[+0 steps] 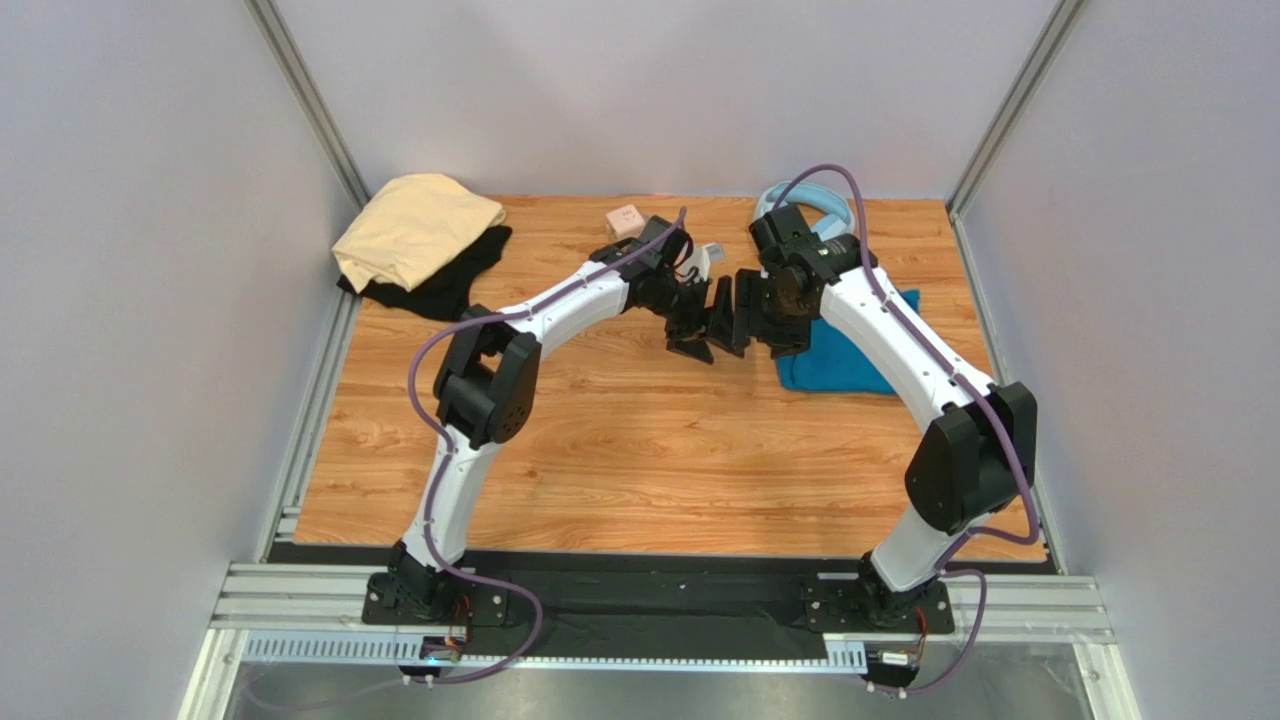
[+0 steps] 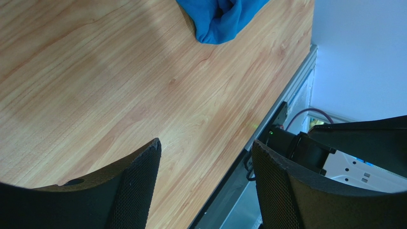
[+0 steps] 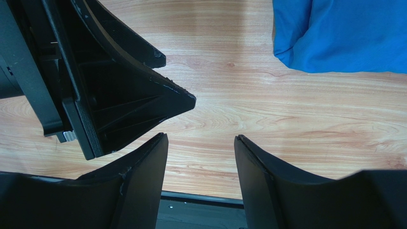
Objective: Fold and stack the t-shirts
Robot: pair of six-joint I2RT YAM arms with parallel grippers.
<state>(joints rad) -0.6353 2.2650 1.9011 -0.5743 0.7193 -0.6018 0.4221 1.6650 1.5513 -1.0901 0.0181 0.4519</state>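
A teal-blue t-shirt point(image 1: 831, 365) lies folded at the right of the table, partly under my right arm; it also shows in the left wrist view point(image 2: 219, 19) and the right wrist view point(image 3: 344, 33). A pale tan t-shirt point(image 1: 409, 225) lies on a black t-shirt point(image 1: 451, 282) in the far left corner. My left gripper point(image 1: 694, 339) point(image 2: 206, 148) and right gripper point(image 1: 739, 323) point(image 3: 200, 138) hang close together above the bare wood mid-table, just left of the blue shirt. Both are open and hold nothing. The left gripper's fingers point(image 3: 143, 95) appear in the right wrist view.
A small pink cube point(image 1: 625, 221) and light-blue headphones point(image 1: 804, 200) sit at the far edge behind the grippers. Metal frame posts and grey walls close in the table point(image 1: 601, 450). A black rail point(image 1: 661, 578) runs along the near edge.
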